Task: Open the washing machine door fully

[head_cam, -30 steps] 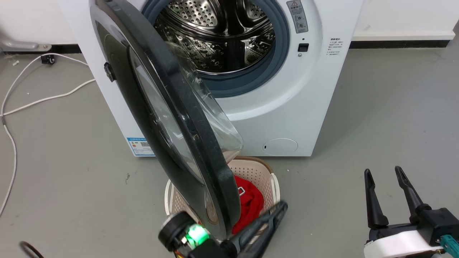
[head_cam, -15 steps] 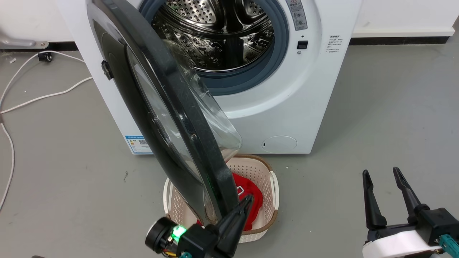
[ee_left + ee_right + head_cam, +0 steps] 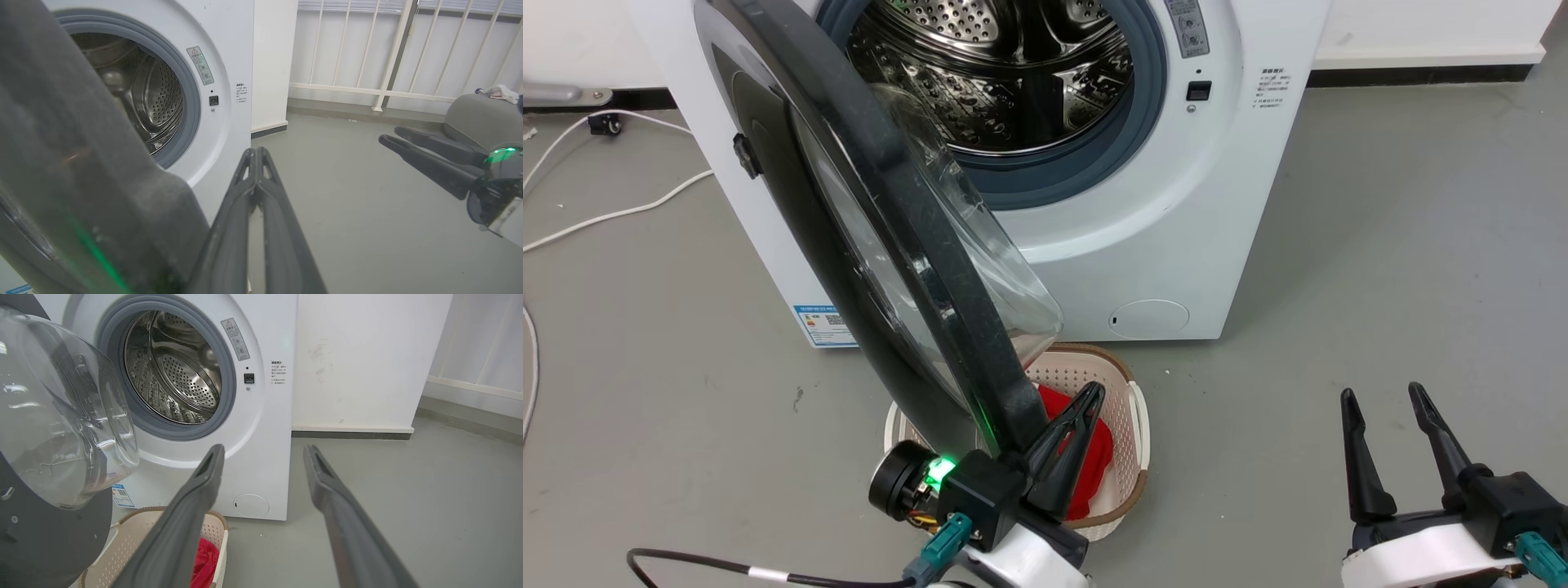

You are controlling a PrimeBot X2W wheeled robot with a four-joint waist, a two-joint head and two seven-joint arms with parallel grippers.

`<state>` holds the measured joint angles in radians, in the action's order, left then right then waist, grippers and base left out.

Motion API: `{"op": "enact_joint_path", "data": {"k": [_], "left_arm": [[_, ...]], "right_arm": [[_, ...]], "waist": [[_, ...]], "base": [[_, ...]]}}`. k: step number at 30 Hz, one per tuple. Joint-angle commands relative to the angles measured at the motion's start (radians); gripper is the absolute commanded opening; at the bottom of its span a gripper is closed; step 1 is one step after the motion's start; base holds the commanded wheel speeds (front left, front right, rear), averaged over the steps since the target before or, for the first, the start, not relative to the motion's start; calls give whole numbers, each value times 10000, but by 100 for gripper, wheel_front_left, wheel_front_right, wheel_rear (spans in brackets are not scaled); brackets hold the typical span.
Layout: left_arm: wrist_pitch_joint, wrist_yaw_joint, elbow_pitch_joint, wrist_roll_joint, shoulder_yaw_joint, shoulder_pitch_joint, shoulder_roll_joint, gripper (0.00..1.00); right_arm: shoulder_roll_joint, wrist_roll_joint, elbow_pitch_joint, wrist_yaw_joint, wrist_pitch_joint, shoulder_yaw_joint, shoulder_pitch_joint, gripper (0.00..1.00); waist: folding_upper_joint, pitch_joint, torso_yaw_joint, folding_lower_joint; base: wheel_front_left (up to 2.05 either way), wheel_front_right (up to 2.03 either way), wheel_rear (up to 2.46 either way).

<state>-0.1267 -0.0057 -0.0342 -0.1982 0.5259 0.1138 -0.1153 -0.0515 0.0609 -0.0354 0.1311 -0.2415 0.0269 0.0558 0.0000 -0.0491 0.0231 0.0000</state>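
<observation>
Standing part open, door (image 3: 980, 343) juts out from the machine (image 3: 1176, 245), nearly edge-on to the head camera, with its glass bowl facing the drum. Lower rim hangs over basket (image 3: 1137, 408) with red cloth (image 3: 1086, 453). Left gripper (image 3: 1089, 396): fingers pressed together, nothing between them, just beside the rim's inner face; probably touching, not certain. Right gripper (image 3: 1382, 392): fingers spread, empty, well apart to the right.

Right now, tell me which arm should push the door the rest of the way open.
Left, probably. The left gripper, fingers shut, sits beside the free edge of the door; the right gripper stands open over the floor, well apart from the door.
</observation>
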Motion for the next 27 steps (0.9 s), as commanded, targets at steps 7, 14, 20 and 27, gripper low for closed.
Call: {"op": "enact_joint_path", "data": {"k": [7, 14, 20, 27], "left_arm": [[-127, 216, 391, -75, -196, 294, -47, 0], [-233, 401, 310, -37, -267, 118, -220, 0], [-182, 557, -121, -34, -251, -295, -367, 0], [110, 864, -914, 7, -211, -924, -581, 0]], "right_arm": [[25, 26, -109, -7, -20, -37, -144, 100], [25, 69, -142, -7, 9, -31, -124, 100], [25, 68, -165, -7, 19, 5, -77, 100], [25, 82, -211, -7, 53, -29, -1, 100]], "waist": [[0, -3, 75, 0], [0, 19, 32, 0], [0, 88, -62, 0], [0, 232, -179, 0]], "base": [[0, 0, 0], [0, 0, 0], [0, 0, 0], [0, 0, 0]]}}
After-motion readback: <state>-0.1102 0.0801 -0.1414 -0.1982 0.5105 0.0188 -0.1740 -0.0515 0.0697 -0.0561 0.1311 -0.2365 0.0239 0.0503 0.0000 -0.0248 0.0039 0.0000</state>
